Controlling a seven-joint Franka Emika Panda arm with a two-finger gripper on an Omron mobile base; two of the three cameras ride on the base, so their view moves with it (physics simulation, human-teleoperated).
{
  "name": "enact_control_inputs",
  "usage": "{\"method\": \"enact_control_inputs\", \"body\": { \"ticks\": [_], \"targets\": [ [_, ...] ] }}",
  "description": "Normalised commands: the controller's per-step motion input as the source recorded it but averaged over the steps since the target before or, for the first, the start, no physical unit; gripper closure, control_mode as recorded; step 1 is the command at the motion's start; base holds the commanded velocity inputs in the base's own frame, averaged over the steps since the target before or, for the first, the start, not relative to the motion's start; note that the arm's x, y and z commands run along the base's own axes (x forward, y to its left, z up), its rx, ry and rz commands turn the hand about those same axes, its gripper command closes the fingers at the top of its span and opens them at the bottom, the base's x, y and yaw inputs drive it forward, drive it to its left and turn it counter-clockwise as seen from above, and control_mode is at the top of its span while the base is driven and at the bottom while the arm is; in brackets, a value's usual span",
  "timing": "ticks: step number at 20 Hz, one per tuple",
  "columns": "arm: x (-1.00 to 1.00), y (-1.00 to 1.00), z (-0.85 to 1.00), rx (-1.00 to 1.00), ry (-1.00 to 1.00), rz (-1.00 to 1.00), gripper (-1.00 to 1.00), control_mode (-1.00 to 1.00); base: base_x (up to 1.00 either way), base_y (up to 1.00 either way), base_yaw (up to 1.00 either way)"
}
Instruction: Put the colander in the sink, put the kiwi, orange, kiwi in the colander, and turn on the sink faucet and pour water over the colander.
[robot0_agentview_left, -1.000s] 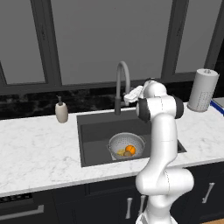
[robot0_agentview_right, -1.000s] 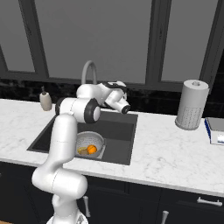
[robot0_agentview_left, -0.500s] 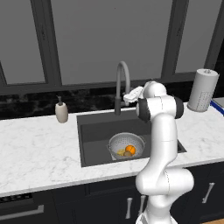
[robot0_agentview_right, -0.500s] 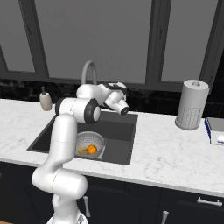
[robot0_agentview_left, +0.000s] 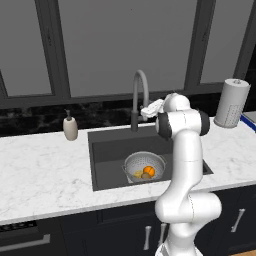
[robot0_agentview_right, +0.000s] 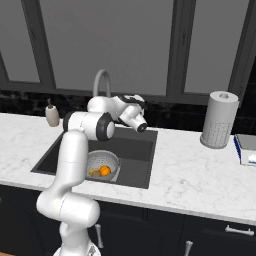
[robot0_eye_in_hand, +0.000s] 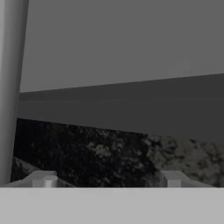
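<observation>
Faucet (robot0_agentview_left: 140, 95) is the landmark for everything here, and I will go across from its left to its right. Left of the faucet, a soap bottle (robot0_agentview_left: 70, 128) stands on the tabletop (robot0_agentview_left: 40, 175) by the back wall, well clear of my work. The faucet itself rises upright from the back rim of the sink (robot0_agentview_left: 107, 152), its long axis vertical, its arch curving forward over the basin. In front of the faucet and below its spout, the colander (robot0_agentview_left: 144, 167) sits on the sink floor with the orange (robot0_agentview_left: 148, 170) and a brown kiwi (robot0_agentview_left: 145, 176) touching it inside; I judge the fruit steps done and the water step next.

Just right of the faucet is my end effector (robot0_agentview_left: 151, 108), level with the lower part of the pipe and pointing toward the back wall. In the hand view the pipe (robot0_eye_in_hand: 11, 87) runs as a pale upright column along the left edge, outside my left fingertip (robot0_eye_in_hand: 46, 179), so the faucet lies to the left of my fingers, not between them. My fingers stand wide apart and grip nothing. I cannot make out the side lever in these views, but I judge it sits low on the base, below and left of me. Farther right of the faucet, a paper towel roll (robot0_agentview_left: 232, 103) stands on the tabletop.
</observation>
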Motion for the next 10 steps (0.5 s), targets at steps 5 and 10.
{"method": "enact_control_inputs", "body": {
  "ticks": [5,10],
  "targets": [
    [-0.01,0.00,-0.18,0.00,0.00,-0.01,-1.00,-1.00,0.00,0.00,0.00],
    [-0.14,0.00,-0.20,0.00,0.00,-0.02,-1.00,-1.00,0.00,0.00,0.00]
  ]
}}
